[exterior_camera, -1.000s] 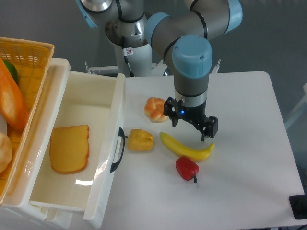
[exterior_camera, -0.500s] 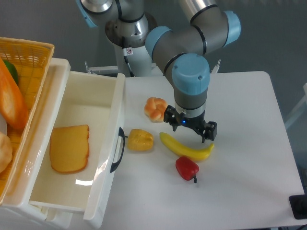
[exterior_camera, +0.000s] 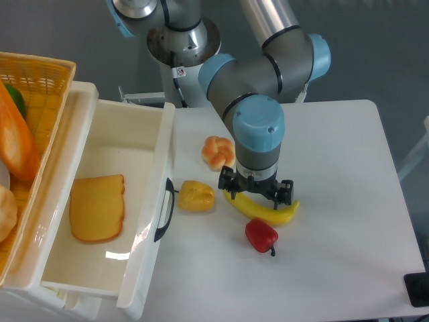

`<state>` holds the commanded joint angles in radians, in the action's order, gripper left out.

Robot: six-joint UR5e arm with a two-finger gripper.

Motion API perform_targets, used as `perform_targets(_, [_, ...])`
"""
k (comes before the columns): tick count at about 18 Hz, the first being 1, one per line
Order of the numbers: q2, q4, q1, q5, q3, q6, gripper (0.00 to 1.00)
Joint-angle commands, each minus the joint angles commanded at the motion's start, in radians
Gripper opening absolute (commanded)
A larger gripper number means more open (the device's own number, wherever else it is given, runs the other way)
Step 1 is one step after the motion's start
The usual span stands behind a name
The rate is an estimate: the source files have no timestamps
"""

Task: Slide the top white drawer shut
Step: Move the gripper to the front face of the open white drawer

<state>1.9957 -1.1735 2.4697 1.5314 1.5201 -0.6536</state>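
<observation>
Top white drawer [exterior_camera: 107, 201] pulled open, gripper [exterior_camera: 257, 192] spread wide, empty, over banana [exterior_camera: 265, 209], no legible writing

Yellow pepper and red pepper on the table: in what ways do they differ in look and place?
The yellow pepper lies right by the top white drawer, near its black handle; the red pepper lies farther out, below the banana. The red pepper shows a dark stem; on the yellow pepper one is visible too. Both rest on the white table, untouched by the pincer.
</observation>
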Motion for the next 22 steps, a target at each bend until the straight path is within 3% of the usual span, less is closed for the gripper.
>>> perform_targets(8, [0.028,-0.003,0.000,-0.134,-0.009,0.098,1.00])
perform_targets(22, [0.051,-0.003,-0.046,-0.183,-0.015,0.143,1.00])
